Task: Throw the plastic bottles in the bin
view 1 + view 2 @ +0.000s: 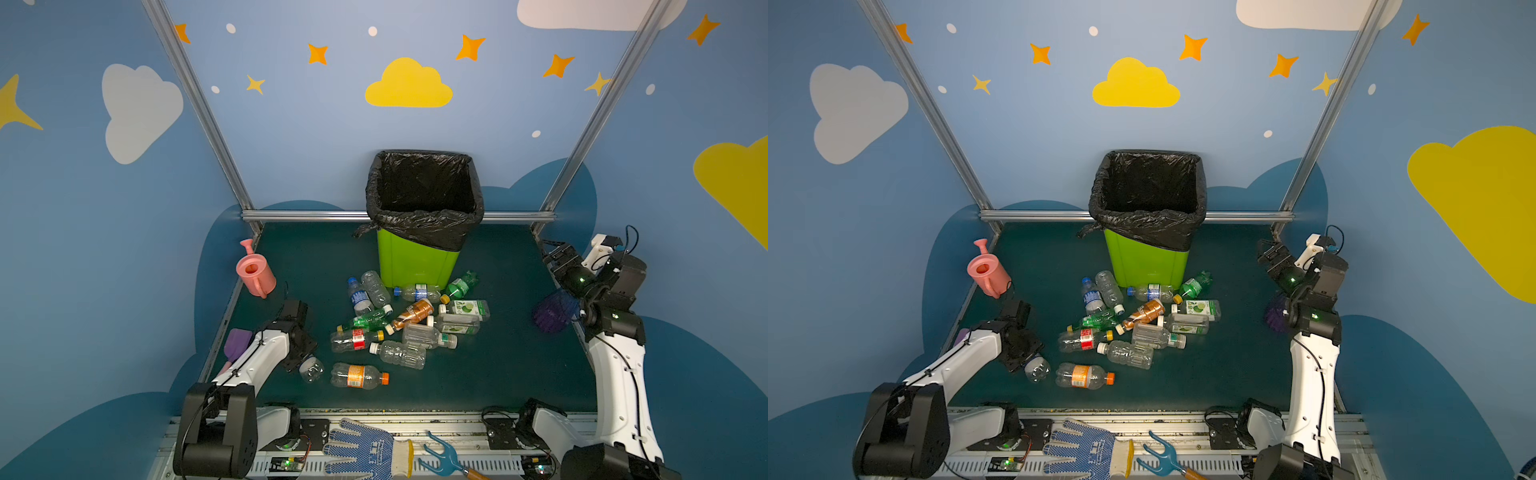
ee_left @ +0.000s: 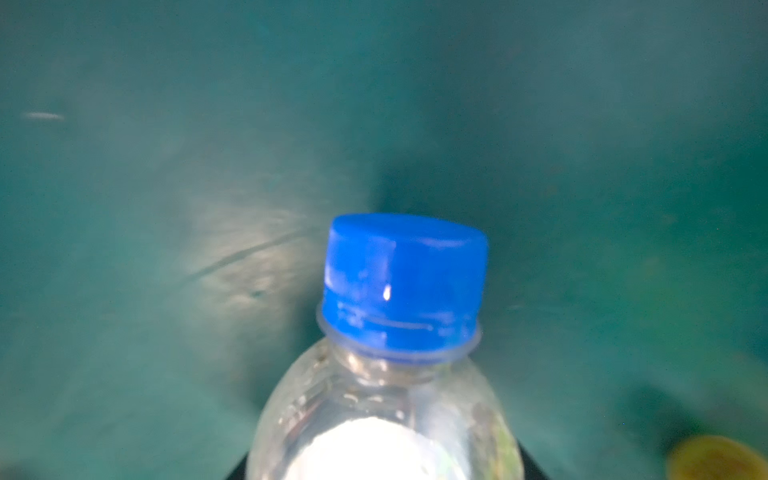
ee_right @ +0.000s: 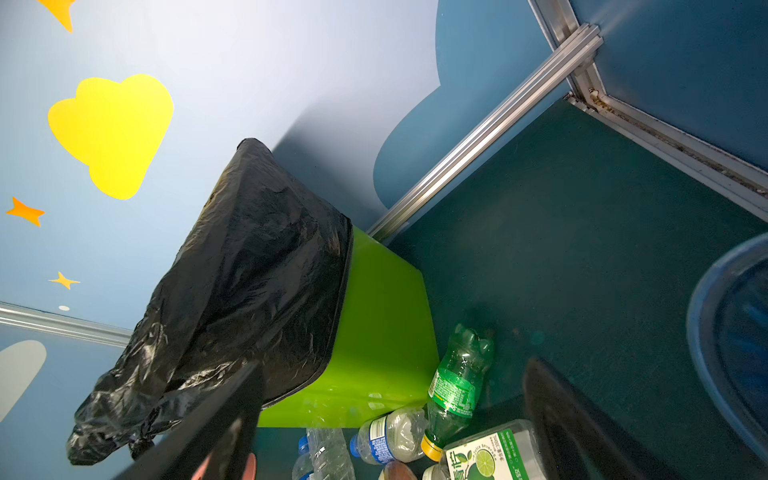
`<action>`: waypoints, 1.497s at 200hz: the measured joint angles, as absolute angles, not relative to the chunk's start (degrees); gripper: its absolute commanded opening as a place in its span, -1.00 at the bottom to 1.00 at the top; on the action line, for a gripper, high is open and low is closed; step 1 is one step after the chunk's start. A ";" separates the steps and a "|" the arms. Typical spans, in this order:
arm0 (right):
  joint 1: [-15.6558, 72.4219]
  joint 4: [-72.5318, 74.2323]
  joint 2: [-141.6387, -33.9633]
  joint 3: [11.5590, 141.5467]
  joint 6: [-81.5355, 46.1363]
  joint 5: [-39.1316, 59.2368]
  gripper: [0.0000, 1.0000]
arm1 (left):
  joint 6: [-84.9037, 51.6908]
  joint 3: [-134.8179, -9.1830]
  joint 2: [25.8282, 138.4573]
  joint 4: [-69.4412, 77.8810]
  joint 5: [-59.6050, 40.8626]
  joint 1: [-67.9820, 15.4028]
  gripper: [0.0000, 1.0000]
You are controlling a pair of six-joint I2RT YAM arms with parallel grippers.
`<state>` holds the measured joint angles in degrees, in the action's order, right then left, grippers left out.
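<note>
My left gripper [image 1: 304,362] is closing on a clear bottle [image 2: 386,415] with a blue cap [image 2: 403,282], low over the green mat at the front left; in both top views its clear base [image 1: 1037,369] sticks out of the jaws. Several plastic bottles [image 1: 409,322] lie in a heap in front of the bin [image 1: 415,266], a lime-green one with a black bag. A bottle with an orange label [image 1: 358,376] lies nearest that one. My right gripper [image 1: 557,254] hangs open and empty, raised at the far right, facing the bin [image 3: 382,332].
A pink watering can [image 1: 254,272] stands at the left edge and a purple ribbed vase [image 1: 552,313] under the right arm. A purple scoop [image 1: 237,343] lies beside the left arm. A dotted glove [image 1: 365,451] and a blue hand rake [image 1: 442,455] rest on the front rail.
</note>
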<state>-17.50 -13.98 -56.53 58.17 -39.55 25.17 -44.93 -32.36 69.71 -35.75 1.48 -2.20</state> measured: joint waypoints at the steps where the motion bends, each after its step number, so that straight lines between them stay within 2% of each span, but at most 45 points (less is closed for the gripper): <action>1: -17.50 -13.98 -56.53 58.17 -39.59 25.15 0.92 | -44.97 -32.36 69.71 -35.66 1.43 -2.20 0.00; 36: -17.54 -13.98 -56.55 58.17 -40.10 25.15 0.92 | -44.40 -35.14 69.32 -33.67 -0.36 -2.20 -0.10; 66: -17.56 -13.96 -56.84 58.17 -40.38 25.17 0.92 | -43.03 -44.95 66.06 -33.01 -0.58 -2.20 -0.09; 100: -17.61 -14.00 -57.34 58.17 -40.77 25.30 0.92 | -38.28 -66.57 64.51 -30.30 1.17 -2.20 -0.04; 142: -19.03 -15.00 -56.90 58.17 -40.77 25.17 0.92 | -33.32 -98.72 71.57 -19.81 0.93 -2.17 0.00; 166: -20.62 -15.97 -55.11 58.13 -41.43 25.19 0.92 | -33.10 -113.65 80.44 -14.46 -0.21 -5.21 0.03; 189: -21.28 -15.99 -52.73 57.41 -42.54 25.58 0.92 | -31.46 -132.31 95.59 -14.31 -1.83 -13.98 0.16; 198: -21.28 -15.94 -52.38 57.17 -43.13 26.24 0.91 | -30.74 -143.81 104.44 -16.67 -3.01 -17.39 0.30; 207: -21.28 -15.94 -52.40 57.12 -43.59 27.11 0.92 | -30.52 -157.21 114.76 -19.70 -4.32 -20.34 0.54; 216: -21.28 -16.19 -52.73 57.12 -43.75 27.90 0.92 | -30.28 -168.83 124.66 -22.37 -5.87 -22.72 0.65; 223: -21.28 -16.64 -52.90 57.12 -43.68 28.40 0.92 | -30.39 -169.51 127.83 -23.03 -6.72 -24.08 0.74; 234: -21.28 -17.89 -52.90 57.12 -43.44 28.91 0.92 | -30.52 -164.70 128.99 -24.67 -7.53 -25.78 0.99; 267: -21.28 -20.80 -51.44 56.55 -42.28 29.39 0.92 | -24.10 -144.22 122.37 -22.48 -5.43 -29.93 1.00; 299: -20.60 -22.50 -50.11 52.18 -42.35 29.91 0.91 | -18.33 -137.43 110.69 -17.80 -3.97 -33.30 1.00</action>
